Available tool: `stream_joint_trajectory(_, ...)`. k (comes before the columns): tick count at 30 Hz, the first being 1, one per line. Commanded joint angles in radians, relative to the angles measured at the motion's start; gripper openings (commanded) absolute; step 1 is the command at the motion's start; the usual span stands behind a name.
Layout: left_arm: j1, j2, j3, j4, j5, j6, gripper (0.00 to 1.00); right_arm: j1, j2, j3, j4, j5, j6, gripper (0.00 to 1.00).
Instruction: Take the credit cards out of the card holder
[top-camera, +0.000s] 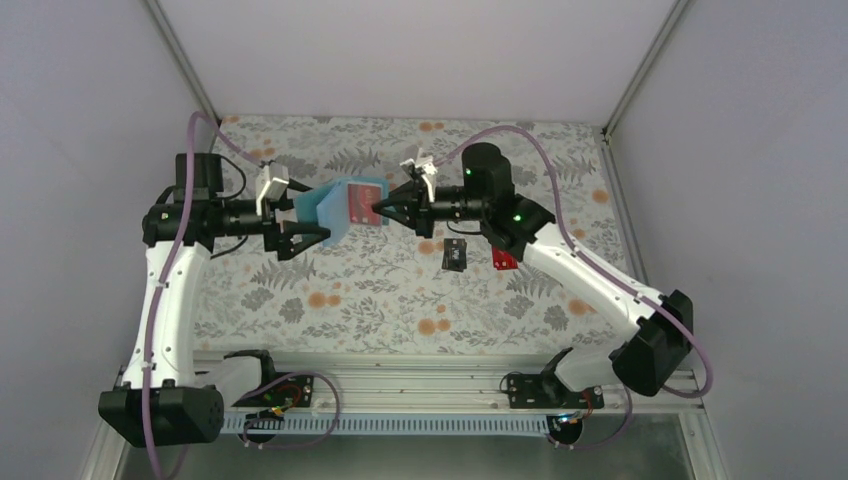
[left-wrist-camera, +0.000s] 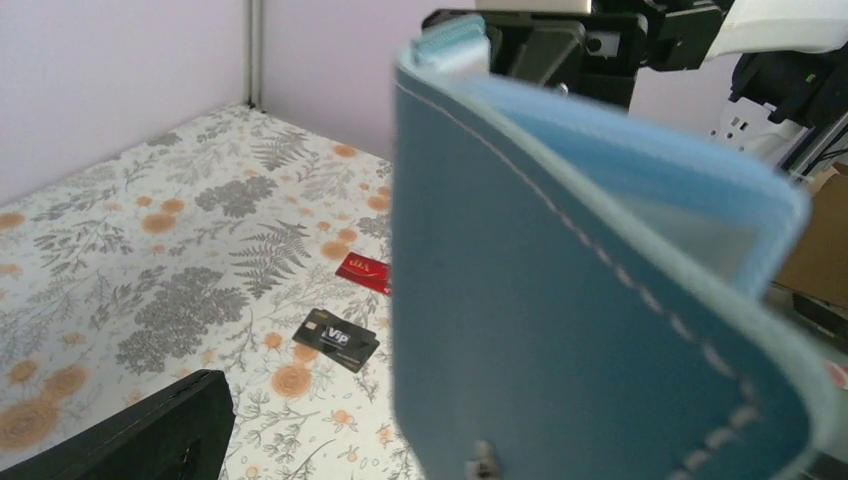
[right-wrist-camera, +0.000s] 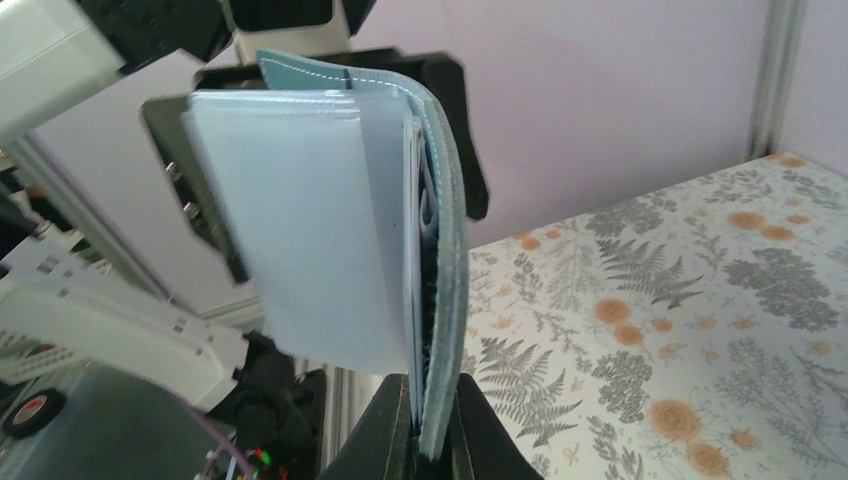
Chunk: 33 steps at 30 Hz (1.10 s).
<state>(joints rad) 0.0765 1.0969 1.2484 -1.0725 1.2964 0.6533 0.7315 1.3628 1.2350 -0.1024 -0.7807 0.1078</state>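
Observation:
The teal card holder (top-camera: 335, 212) hangs open in the air between my two grippers. My right gripper (top-camera: 383, 209) is shut on its right flap; in the right wrist view both fingers (right-wrist-camera: 400, 440) pinch the flap's lower edge (right-wrist-camera: 440, 300). My left gripper (top-camera: 305, 238) stands open by the left flap. In the left wrist view one finger (left-wrist-camera: 150, 430) shows apart from the holder (left-wrist-camera: 560, 330), which hides the other. A red card sits in an inner pocket. The black card (top-camera: 456, 254) and red card (top-camera: 503, 258) lie on the cloth, also seen in the left wrist view as black (left-wrist-camera: 335, 338) and red (left-wrist-camera: 363, 273).
The flowered cloth (top-camera: 400, 300) covers the table. Grey walls and metal corner posts (top-camera: 180, 50) close in the back and sides. A rail with electronics (top-camera: 400, 400) runs along the near edge by the arm bases.

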Motion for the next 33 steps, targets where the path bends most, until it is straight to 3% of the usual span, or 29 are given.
stream_joint_trajectory(1, -0.002, -0.008, -0.040, 0.092, -0.017, -0.083, 1.00, 0.040, 0.067, 0.113, -0.026, 0.114, 0.036, 0.04)
stream_joint_trajectory(3, -0.004, -0.002, -0.058, 0.161, -0.091, -0.156, 0.97, 0.065, 0.105, 0.159, -0.071, 0.104, -0.002, 0.04)
stream_joint_trajectory(6, -0.004, 0.001, -0.067, 0.190, -0.146, -0.188, 0.82, 0.080, 0.104, 0.155, -0.068, 0.090, -0.025, 0.04)
stream_joint_trajectory(10, -0.003, -0.007, -0.065, 0.173, -0.130, -0.167, 0.47, 0.073, 0.089, 0.133, -0.079, 0.129, -0.050, 0.04)
stream_joint_trajectory(11, -0.003, -0.006, -0.061, 0.165, -0.125, -0.158, 0.47, 0.071, 0.091, 0.136, -0.089, 0.141, -0.049, 0.04)
stream_joint_trajectory(12, -0.003, -0.005, -0.056, 0.152, -0.110, -0.143, 0.55, 0.071, 0.096, 0.144, -0.101, 0.163, -0.042, 0.04)
stream_joint_trajectory(15, -0.003, -0.005, -0.053, 0.110, -0.047, -0.091, 0.92, 0.071, 0.123, 0.184, -0.148, 0.264, -0.007, 0.04)
stream_joint_trajectory(17, -0.003, -0.006, -0.053, 0.107, -0.044, -0.085, 1.00, 0.072, 0.147, 0.216, -0.172, 0.351, 0.041, 0.04)
stream_joint_trajectory(21, -0.003, -0.004, -0.072, 0.158, -0.098, -0.143, 1.00, 0.094, 0.227, 0.316, -0.220, 0.473, 0.174, 0.04)
stream_joint_trajectory(25, -0.003, -0.003, -0.095, 0.223, -0.241, -0.217, 1.00, 0.177, 0.281, 0.399, -0.251, 0.536, 0.151, 0.04)
stream_joint_trajectory(29, -0.003, -0.005, -0.104, 0.257, -0.346, -0.250, 1.00, 0.192, 0.278, 0.402, -0.253, 0.484, 0.097, 0.04)
stream_joint_trajectory(33, -0.003, -0.010, -0.095, 0.254, -0.372, -0.252, 0.92, 0.184, 0.228, 0.343, -0.259, 0.519, 0.040, 0.04)
